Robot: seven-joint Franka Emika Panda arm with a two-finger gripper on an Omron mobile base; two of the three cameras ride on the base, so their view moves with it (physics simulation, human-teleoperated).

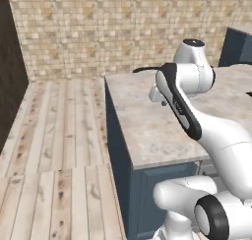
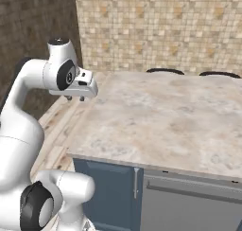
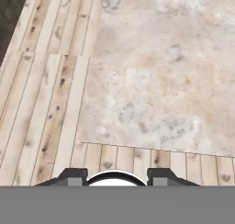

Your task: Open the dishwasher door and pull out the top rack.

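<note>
Mottled beige stone made up the countertop [image 1: 147, 121] in the left base view, capping a dark blue cabinet block [image 1: 120, 160] that stood on pale wooden floorboards [image 1: 54, 150] before a tan tiled wall [image 1: 98, 27]. The white arm [image 1: 197, 111] rose from the lower right and bent over the counter, with the hand hidden behind its own links, so the fingers could not be judged there.

In the right base view the arm [image 2: 28, 111] came up from the lower left and the gripper [image 2: 75, 98] hung above the counter's left edge, pointing down; its two short dark fingertips [image 2: 69, 97] stood fairly near each other with nothing between them, holding nothing. Below the countertop [image 2: 165, 126] sat a narrow blue cabinet door [image 2: 113, 197] with a thin silver handle [image 2: 135, 182], and just to its right the dishwasher door [image 2: 189, 208], a wide grey panel standing upright and shut under the counter lip. The gripper was well apart from it, up at counter height.

In the hand view the camera looked down on the stone corner [image 3: 160, 71] with floorboards [image 3: 46, 90] beside and below it; the two dark finger tips [image 3: 73, 177] rose at the bottom edge, empty
</note>
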